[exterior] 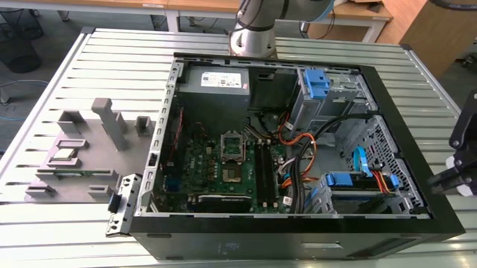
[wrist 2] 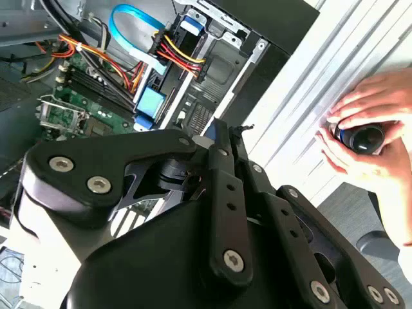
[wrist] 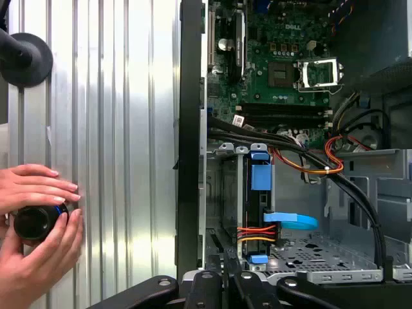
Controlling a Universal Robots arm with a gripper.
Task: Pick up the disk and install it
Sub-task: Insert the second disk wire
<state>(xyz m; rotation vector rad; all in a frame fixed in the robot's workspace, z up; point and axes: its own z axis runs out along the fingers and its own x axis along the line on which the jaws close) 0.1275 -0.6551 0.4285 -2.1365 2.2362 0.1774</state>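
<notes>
Disk (wrist: 259, 212) sits installed in the case's drive bay (wrist: 309, 257).

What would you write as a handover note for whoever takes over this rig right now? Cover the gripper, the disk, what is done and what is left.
Gripper: outside the computer case, off its side at the exterior view's right, over the table.
Disk: standing in the case's lower bay, blue rails on, coloured cables plugged into it.
Done: the disk appears installed.
Left: nothing obvious; whether it is fully latched cannot be told.
Note: a person's hands hold a dark round object at the table edge near the gripper.
</notes>
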